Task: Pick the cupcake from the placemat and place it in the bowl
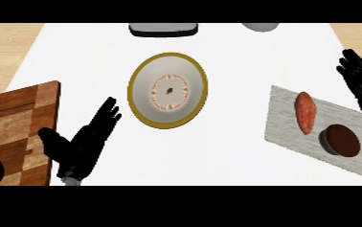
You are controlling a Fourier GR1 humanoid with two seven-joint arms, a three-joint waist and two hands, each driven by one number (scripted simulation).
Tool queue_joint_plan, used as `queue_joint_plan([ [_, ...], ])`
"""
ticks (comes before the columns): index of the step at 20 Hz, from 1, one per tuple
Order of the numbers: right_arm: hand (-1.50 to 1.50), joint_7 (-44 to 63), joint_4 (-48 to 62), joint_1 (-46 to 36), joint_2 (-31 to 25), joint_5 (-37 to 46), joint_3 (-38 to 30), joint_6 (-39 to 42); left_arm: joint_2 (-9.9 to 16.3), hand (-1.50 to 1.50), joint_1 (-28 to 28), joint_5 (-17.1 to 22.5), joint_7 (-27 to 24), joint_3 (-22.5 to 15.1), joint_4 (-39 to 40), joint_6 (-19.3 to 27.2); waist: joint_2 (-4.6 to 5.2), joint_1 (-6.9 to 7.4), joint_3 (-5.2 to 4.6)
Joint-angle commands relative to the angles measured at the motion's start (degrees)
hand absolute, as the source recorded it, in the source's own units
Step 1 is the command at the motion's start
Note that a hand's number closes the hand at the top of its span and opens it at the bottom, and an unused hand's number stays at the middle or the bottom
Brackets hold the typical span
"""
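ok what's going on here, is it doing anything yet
Nothing is being handled yet. The cupcake sits on the grey placemat at the right, beside a reddish sweet potato. The gold-rimmed bowl in the middle of the counter holds nothing. The left hand is open near a wooden board; the right hand is open at the right edge, above the placemat.

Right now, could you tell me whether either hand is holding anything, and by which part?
Nothing is held. The left hand and right hand are both open, and the cupcake sits untouched on the placemat.
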Motion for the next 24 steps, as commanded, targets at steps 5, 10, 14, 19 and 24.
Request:
queue_joint_plan([
  [5,-1.5,-7.06,-3.06,-3.31,10.5,-10.81,3.5,6.25,7.64,0.0,-10.85,-6.71,-7.35,13.02,-1.76,5.52,-0.45,1.53,-0.6],
  [10,-1.5,-15.56,-3.2,2.57,9.9,14.11,-0.52,-17.35,10.5,0.0,-11.63,-4.99,-9.31,18.25,0.34,4.62,-0.33,-0.77,-0.84],
  [14,-1.5,-22.78,-8.02,11.66,13.94,22.71,6.65,-20.95,9.64,0.0,-15.94,-5.65,-11.54,19.1,5.55,3.48,-0.18,-0.76,-0.89],
  [19,-1.5,-11.41,-18.11,18.23,5.26,28.88,3.83,-18.82,9.31,0.0,-16.3,-5.51,-12.28,20.02,7.67,2.32,-0.28,-0.93,-1.0],
  [24,-1.5,3.29,-29.45,26.48,-3.32,29.69,-3.01,-11.82,10.96,0.0,-13.65,-4.22,-12.06,21.64,6.29,0.15,-0.5,-1.02,-1.06],
])
